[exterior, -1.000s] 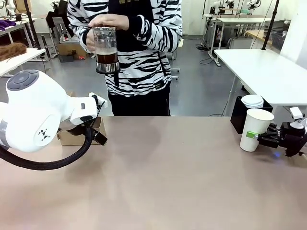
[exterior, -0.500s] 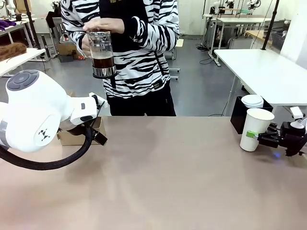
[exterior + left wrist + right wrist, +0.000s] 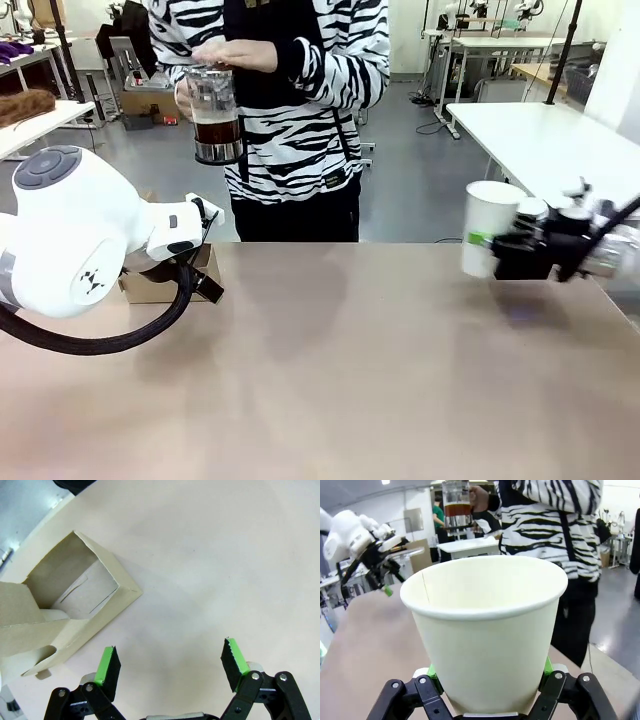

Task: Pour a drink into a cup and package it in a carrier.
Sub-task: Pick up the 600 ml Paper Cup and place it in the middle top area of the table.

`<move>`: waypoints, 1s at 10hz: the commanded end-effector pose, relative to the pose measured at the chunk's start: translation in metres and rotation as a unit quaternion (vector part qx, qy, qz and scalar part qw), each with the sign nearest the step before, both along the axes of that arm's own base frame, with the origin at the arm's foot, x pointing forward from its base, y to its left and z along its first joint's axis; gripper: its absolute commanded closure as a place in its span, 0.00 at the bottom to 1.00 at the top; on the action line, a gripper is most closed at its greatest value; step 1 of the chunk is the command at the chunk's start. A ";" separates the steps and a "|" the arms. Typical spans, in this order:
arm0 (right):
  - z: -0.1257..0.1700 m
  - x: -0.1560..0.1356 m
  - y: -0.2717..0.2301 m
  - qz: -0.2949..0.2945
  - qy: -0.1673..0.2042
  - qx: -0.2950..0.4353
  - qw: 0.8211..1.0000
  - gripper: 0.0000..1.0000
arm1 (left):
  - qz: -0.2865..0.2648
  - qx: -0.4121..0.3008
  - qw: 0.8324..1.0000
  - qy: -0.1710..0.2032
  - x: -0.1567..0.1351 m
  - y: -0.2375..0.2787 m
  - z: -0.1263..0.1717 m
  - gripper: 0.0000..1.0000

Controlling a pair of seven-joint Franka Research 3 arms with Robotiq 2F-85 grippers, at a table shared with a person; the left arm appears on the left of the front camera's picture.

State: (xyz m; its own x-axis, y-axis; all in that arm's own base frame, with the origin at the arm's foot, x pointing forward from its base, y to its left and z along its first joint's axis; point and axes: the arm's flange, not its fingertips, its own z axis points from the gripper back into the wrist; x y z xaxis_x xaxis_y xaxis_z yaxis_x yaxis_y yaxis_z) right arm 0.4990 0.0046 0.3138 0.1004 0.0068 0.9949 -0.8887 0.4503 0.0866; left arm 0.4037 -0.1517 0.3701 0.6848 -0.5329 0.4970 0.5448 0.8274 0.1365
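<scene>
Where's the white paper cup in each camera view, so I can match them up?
Front view: paper cup at right, held above the table by the right hand.
Right wrist view: paper cup large at centre, gripped at its base.
Shared landmark: the person's glass vessel of drink, upper left in front view, top centre in right wrist view.

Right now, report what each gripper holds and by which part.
Right gripper holds the white paper cup by its lower side wall. Left gripper is open, holding nothing.

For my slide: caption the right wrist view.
Right claw grips a white paper cup; a person beyond holds the coffee.
</scene>
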 end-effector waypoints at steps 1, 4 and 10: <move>-0.006 0.055 0.050 -0.022 0.018 0.009 1.000 0.19 | 0.000 -0.001 1.000 0.000 0.000 0.000 0.000 0.00; -0.032 0.107 0.106 -0.038 0.005 0.033 0.999 0.19 | 0.000 -0.001 1.000 0.000 0.000 0.000 0.000 0.00; -0.078 0.132 0.142 -0.021 -0.018 0.004 1.000 0.19 | 0.000 -0.001 1.000 0.000 0.000 0.000 0.000 0.00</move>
State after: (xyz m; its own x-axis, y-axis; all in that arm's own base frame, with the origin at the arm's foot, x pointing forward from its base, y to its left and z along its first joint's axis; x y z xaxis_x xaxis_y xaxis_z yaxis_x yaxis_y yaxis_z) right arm 0.6313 0.1409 0.2327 0.0933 -0.0428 0.9947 -0.8773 0.4689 0.1025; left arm 0.4038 -0.1514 0.3700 0.6853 -0.5326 0.4967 0.5443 0.8277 0.1366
